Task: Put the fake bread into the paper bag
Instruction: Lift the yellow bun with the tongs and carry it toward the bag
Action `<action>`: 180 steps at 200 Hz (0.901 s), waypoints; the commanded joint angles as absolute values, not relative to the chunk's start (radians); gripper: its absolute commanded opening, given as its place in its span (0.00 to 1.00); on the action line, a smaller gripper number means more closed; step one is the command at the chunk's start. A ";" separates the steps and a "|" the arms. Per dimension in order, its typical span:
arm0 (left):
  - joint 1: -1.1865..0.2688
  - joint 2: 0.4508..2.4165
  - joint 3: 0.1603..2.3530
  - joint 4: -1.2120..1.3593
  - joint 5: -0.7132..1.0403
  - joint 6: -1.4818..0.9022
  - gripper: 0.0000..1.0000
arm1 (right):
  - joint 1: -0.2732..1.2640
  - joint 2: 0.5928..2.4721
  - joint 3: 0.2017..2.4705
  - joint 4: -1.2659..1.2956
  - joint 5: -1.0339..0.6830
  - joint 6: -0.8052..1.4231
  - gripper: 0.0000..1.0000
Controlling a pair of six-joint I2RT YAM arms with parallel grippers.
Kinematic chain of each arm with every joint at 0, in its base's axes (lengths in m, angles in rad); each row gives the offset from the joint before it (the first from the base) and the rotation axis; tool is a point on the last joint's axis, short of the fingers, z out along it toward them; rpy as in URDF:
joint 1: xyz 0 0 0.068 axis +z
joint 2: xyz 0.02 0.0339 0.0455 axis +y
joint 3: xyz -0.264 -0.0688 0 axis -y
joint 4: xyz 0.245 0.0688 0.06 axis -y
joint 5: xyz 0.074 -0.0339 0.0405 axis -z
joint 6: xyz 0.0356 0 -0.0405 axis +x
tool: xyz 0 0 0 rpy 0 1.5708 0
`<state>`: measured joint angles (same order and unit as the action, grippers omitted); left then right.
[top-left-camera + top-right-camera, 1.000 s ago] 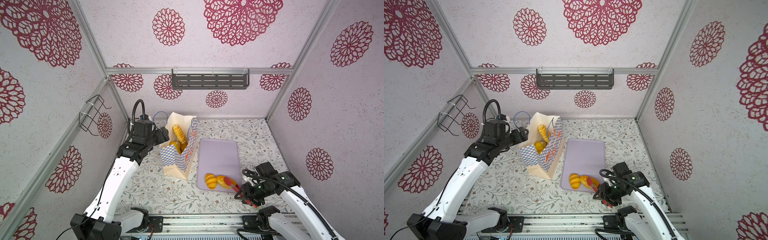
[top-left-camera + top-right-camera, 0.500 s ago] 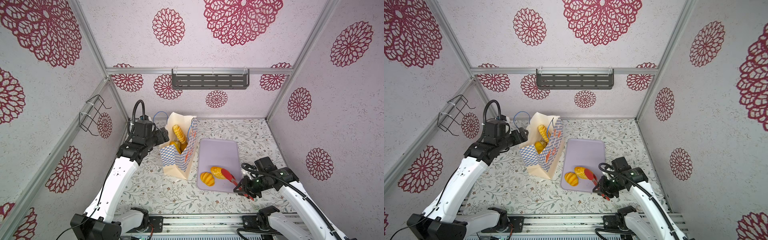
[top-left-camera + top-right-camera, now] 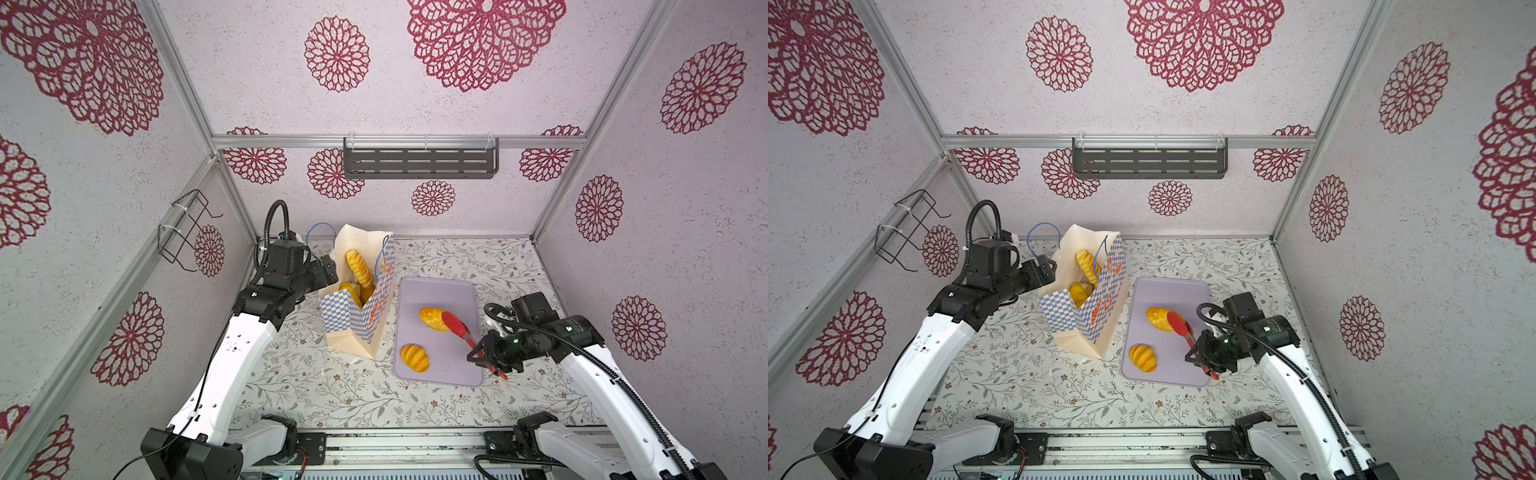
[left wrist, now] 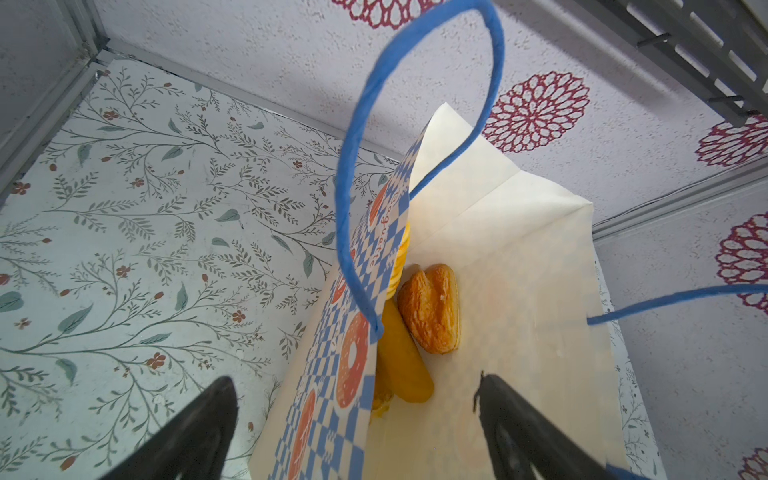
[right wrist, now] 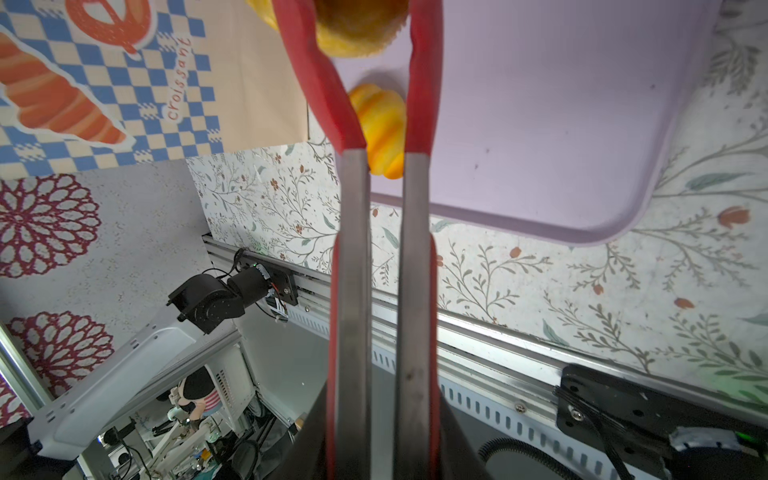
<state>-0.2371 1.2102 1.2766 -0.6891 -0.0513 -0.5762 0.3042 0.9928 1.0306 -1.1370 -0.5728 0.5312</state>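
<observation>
Bag (image 3: 353, 328) left of tray (image 3: 453, 291) — loaf (image 3: 414, 357) on tray, second loaf (image 3: 430, 318) in tongs (image 3: 457, 328), others (image 3: 358, 266) in bag

White arm links (image 3: 245, 353), black joints (image 3: 266, 303), ribbed black cables (image 3: 272, 214)

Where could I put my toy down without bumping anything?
The far end of the lilac tray is bare, between its back rim and the loaf in the tongs. The flowery table between the paper bag, tray and metal rail is bare too. It's crowded at the tray's near end: ridged roll, tongs and right gripper.
</observation>
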 commanded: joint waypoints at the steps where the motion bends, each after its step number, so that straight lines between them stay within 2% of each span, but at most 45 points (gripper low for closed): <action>1: -0.227 1.195 1.294 -0.713 -0.057 -0.560 0.94 | 0.291 1.019 1.127 -1.110 -0.552 0.489 0.29; 66: -0.219 1.186 1.272 -0.725 -0.045 -0.566 0.86 | 0.273 1.176 1.408 -0.942 -0.488 0.489 0.29; 109: -0.219 1.192 1.266 -0.728 -0.022 -0.576 0.79 | 0.290 1.327 1.600 -0.714 -0.541 0.555 0.29; 180: -0.221 1.185 1.229 -0.714 -0.006 -0.601 0.71 | 0.431 1.702 2.093 -0.848 -0.549 0.399 0.29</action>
